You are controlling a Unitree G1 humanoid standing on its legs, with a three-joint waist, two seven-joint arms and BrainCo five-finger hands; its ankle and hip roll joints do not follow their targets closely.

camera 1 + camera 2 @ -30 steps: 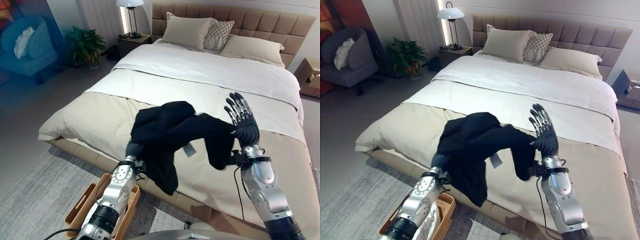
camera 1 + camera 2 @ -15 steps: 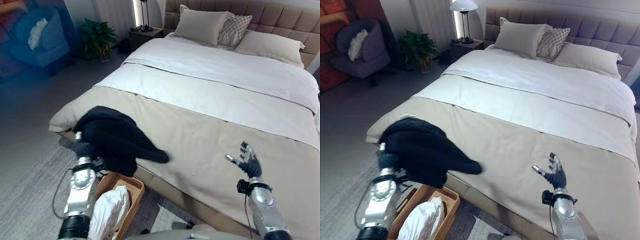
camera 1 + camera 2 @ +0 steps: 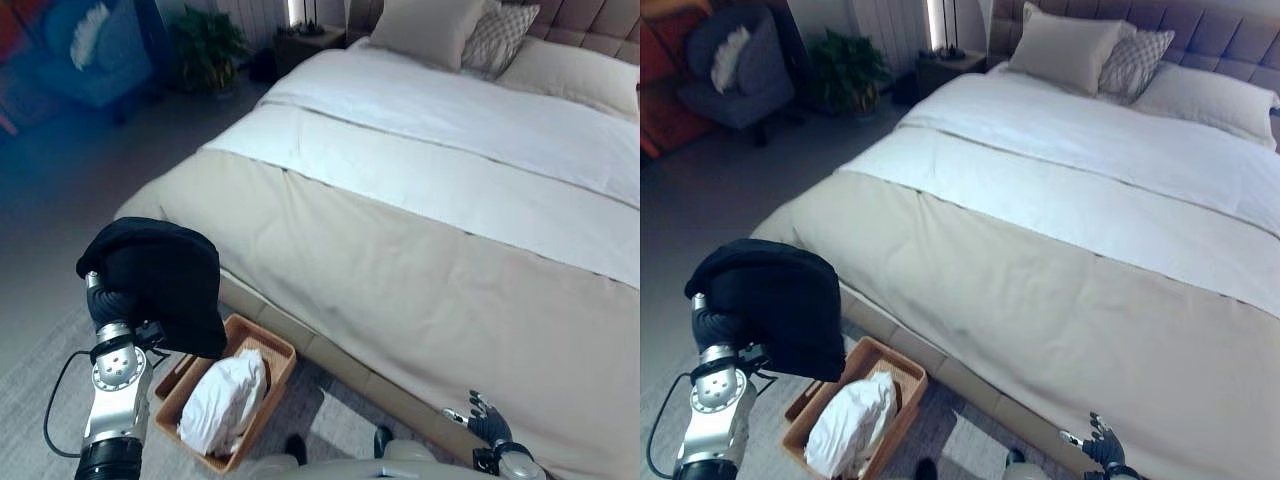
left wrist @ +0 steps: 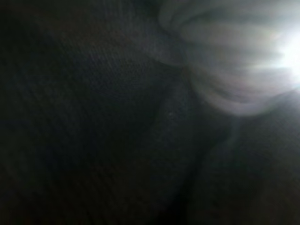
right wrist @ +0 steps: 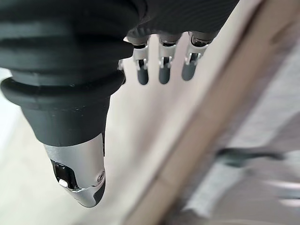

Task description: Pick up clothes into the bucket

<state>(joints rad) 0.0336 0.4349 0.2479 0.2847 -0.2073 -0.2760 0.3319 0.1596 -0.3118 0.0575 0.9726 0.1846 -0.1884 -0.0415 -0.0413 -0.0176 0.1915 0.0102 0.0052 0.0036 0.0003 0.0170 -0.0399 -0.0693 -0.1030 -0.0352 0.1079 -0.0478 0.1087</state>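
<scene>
I have the black bundled garment (image 3: 160, 280) draped over my left hand (image 3: 105, 305), fingers hidden so I cannot tell their grip, beside the woven rectangular basket (image 3: 275, 352); next, I judge, lowering it in, right hand (image 3: 487, 422) loosely spread.

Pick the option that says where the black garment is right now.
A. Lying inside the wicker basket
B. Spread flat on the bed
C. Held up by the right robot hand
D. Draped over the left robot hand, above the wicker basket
D: the black garment hangs over the raised left robot hand, just above the wicker basket, which holds a white cloth; the right robot hand is low and holds nothing.
</scene>
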